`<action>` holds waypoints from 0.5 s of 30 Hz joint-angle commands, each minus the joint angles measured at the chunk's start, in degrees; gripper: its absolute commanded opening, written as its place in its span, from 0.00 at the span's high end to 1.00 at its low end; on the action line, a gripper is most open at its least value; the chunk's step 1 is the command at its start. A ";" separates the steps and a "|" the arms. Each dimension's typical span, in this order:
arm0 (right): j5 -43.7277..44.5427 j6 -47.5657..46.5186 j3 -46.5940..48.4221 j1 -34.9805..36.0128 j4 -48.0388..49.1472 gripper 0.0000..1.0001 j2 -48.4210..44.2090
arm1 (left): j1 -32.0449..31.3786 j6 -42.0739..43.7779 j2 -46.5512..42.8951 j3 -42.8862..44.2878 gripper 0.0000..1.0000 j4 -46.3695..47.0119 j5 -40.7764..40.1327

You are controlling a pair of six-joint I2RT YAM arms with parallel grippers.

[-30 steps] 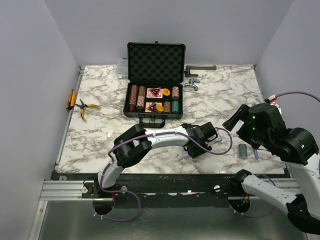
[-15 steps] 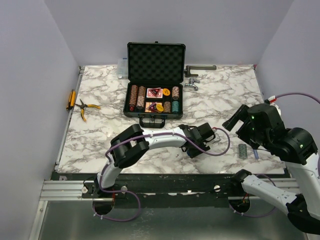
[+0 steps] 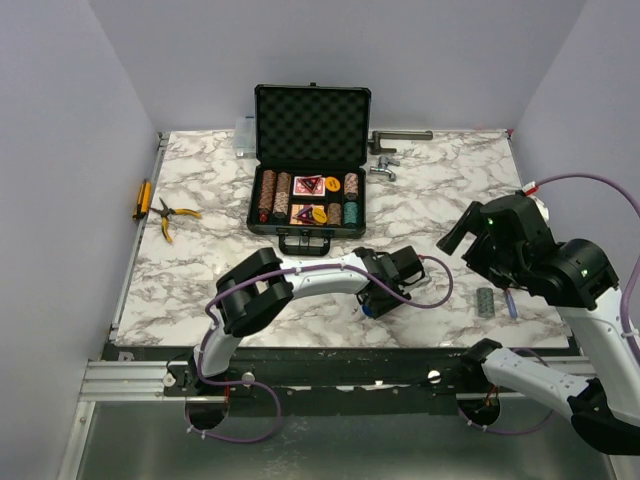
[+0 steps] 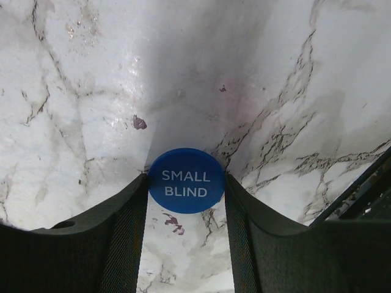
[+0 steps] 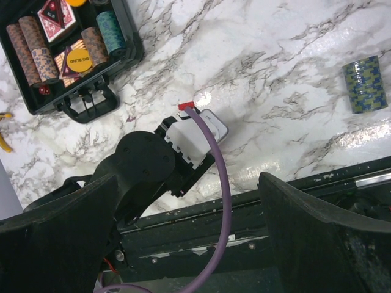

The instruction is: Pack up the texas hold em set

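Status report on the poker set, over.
Left gripper shut on blue SMALL BLIND disc. Right gripper open, empty. Case open; one chip stack outside it. Nothing in the way.

The marble table (image 3: pixel 200 260) bears an open briefcase (image 3: pixel 312 125) by its far edge. Pliers (image 3: pixel 170 214) lie at the left edge, a chip stack (image 3: pixel 486 302) near the right.

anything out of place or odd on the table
Two set pieces are outside the open case: a blue-green chip stack lying on its side near the right edge, and the blue SMALL BLIND disc held in the left gripper.
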 commanded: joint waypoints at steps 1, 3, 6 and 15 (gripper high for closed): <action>0.36 -1.24 2.79 0.45 0.61 0.00 0.34 | 0.12 -2.15 -3.21 1.10 0.61 -3.42 -1.76; 0.51 -1.74 3.42 0.41 0.47 0.00 0.40 | 0.12 -2.35 -3.86 1.45 0.61 -4.32 -2.03; 0.63 -2.16 4.62 0.44 0.25 0.00 0.75 | 0.10 -2.59 -5.27 2.05 0.61 -5.92 -2.64; 0.34 -4.62 8.04 0.45 2.08 0.00 2.06 | 0.16 -5.24 -9.69 3.57 0.62 -10.71 -4.10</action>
